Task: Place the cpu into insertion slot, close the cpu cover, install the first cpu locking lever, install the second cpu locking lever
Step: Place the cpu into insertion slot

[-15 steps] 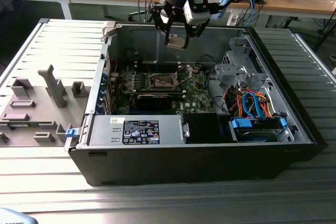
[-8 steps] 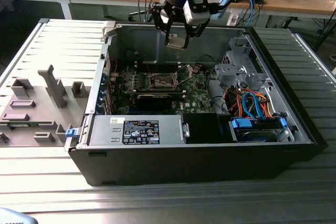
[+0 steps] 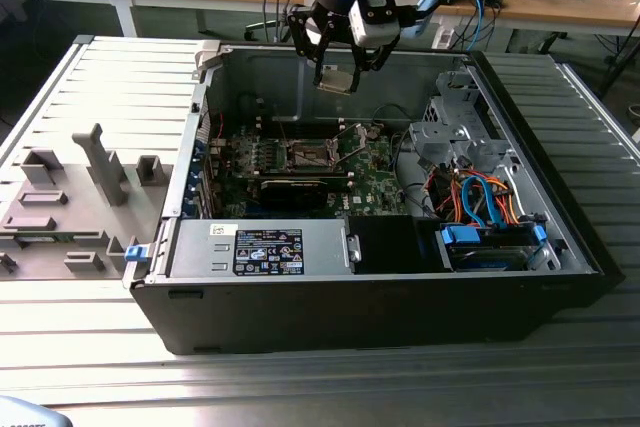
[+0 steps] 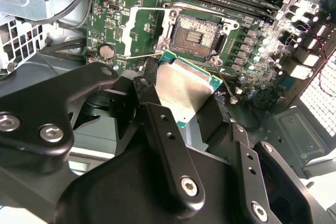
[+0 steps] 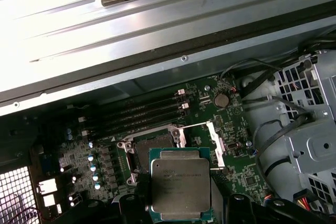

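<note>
The pincer (image 4: 185, 109) is clamped on the cpu (image 4: 184, 90). Its black fingers (image 4: 167, 145) press on two opposite edges and leave the silver top bare. The chip looks light, thin and stiff. Its smooth metal lid would likely slip under a loose hold, and the underside and green rim are probably delicate, so the edges seem the right place to hold it, as here. In the first wrist view the cpu (image 5: 180, 182) sits flat and square between the fingertips.

Beyond the chip lies the insertion slot (image 4: 195, 36), with its dark centre uncovered. The cpu cover (image 4: 128, 24) is swung open beside the slot, its cut-out frame lying back over the green board (image 4: 247, 40). The chip hangs above the slot and clear of it, partly overlapping its near edge as the wrist cameras look down.

In the exterior view the pincer (image 3: 338, 72) holds the cpu (image 3: 336, 80) high, about level with the top edge of the computer case (image 3: 400, 317). The insertion slot (image 3: 312, 155) is well below it on the floor of the case. The case rests on a ribbed metal desk (image 3: 300, 387).
</note>
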Robot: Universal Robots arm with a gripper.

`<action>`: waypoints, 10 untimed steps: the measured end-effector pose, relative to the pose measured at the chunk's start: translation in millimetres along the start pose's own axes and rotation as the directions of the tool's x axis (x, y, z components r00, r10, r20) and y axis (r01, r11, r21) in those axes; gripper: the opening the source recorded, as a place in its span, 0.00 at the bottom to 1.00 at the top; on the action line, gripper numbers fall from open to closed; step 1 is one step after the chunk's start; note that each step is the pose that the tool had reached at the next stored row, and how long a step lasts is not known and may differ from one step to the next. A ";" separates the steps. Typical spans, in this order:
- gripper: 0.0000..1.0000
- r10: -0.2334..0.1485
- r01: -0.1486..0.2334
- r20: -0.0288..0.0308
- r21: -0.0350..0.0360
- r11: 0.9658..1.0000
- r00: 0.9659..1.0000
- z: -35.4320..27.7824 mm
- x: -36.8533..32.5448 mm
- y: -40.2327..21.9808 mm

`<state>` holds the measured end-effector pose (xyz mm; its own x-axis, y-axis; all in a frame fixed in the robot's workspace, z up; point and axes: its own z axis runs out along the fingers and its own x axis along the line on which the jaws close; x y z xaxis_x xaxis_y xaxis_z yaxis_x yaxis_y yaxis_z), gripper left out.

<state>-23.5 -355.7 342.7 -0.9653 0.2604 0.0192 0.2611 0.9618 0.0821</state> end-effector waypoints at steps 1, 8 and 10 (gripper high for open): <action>0.55 0.001 -0.001 0.000 0.000 1.000 1.000 0.0 0.0 0.0; 0.55 0.014 -0.014 0.001 0.000 1.000 1.000 0.0 0.0 0.0; 0.55 0.016 -0.016 0.001 0.000 1.000 1.000 0.0 0.0 0.0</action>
<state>-23.5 -355.7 342.7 -0.9612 0.2754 0.0192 0.2760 0.9576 0.0821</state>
